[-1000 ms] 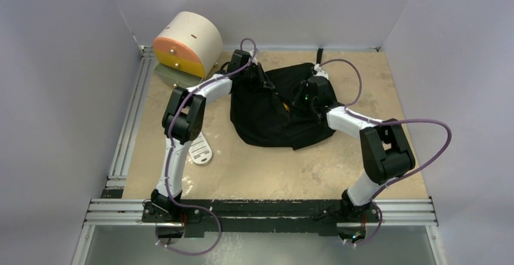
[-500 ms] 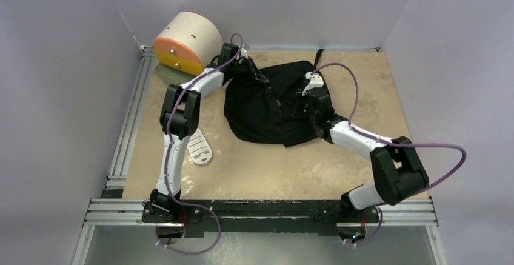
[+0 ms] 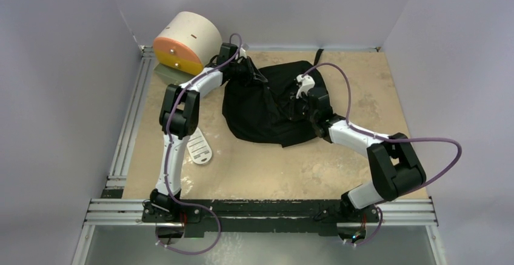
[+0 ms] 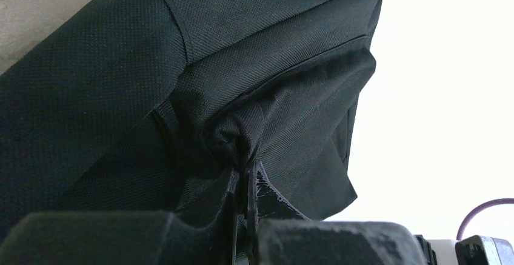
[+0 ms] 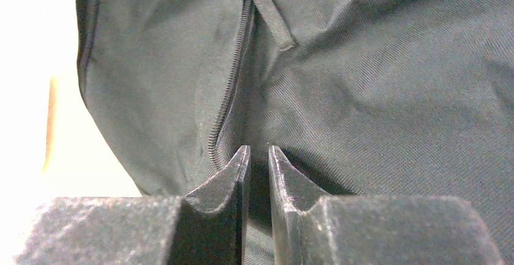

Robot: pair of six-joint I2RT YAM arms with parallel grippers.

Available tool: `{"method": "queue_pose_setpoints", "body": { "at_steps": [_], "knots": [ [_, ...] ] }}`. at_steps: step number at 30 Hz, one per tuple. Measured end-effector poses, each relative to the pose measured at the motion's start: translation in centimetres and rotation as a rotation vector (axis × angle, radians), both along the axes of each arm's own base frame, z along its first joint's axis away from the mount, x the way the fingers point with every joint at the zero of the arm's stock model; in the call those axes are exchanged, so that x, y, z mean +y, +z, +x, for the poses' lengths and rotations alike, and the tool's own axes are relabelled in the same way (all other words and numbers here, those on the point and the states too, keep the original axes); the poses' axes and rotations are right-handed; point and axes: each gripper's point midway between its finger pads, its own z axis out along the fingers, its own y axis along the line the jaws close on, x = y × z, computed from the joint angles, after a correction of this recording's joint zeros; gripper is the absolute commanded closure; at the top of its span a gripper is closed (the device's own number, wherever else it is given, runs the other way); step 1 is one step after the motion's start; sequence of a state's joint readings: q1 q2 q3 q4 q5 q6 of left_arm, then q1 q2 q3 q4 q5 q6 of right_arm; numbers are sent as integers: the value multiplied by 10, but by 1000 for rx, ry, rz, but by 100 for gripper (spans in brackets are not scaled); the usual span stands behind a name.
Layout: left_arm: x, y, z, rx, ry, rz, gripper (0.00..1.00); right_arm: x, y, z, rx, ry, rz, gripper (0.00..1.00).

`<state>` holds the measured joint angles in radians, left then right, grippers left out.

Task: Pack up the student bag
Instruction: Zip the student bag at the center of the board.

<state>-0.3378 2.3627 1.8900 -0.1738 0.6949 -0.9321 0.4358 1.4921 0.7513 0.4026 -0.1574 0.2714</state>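
Note:
The student bag (image 3: 260, 110), a large soft black backpack, lies slumped in the middle of the table. My left gripper (image 3: 253, 76) is at the bag's upper left edge. In the left wrist view it (image 4: 245, 171) is shut on a bunched fold of the bag (image 4: 230, 137), which fills most of that view. My right gripper (image 3: 295, 102) rests over the bag's right half. In the right wrist view its fingertips (image 5: 259, 150) stand a narrow gap apart with nothing between them, just right of an open zipper (image 5: 233, 77) with its pull tab (image 5: 273, 19) higher up.
A cream-and-orange cylindrical drawer box (image 3: 185, 43) stands at the back left corner. A small white flat object (image 3: 199, 150) lies on the table by the left arm. A black strap (image 3: 319, 54) runs to the back wall. Metal rails (image 3: 130, 119) border the left side.
The left gripper pulled the bag's edge a little to the left, and the bag shifted with it. The right arm swung toward the front of the table over the bag.

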Motion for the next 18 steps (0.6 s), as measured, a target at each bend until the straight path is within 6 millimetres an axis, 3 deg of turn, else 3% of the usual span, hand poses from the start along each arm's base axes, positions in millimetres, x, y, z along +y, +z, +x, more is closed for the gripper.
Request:
{"method": "queue_pose_setpoints", "body": {
  "at_steps": [7,14,18],
  "knots": [
    [2,0,1,0,2,-2,100,18,10,9,5,66,32,81],
    [2,0,1,1,0,-2,100,28,-17,27,76,67,-2,82],
    [2,1,1,-1,0,-2,100,26,-17,28,80,41,-9,72]
  ]
}}
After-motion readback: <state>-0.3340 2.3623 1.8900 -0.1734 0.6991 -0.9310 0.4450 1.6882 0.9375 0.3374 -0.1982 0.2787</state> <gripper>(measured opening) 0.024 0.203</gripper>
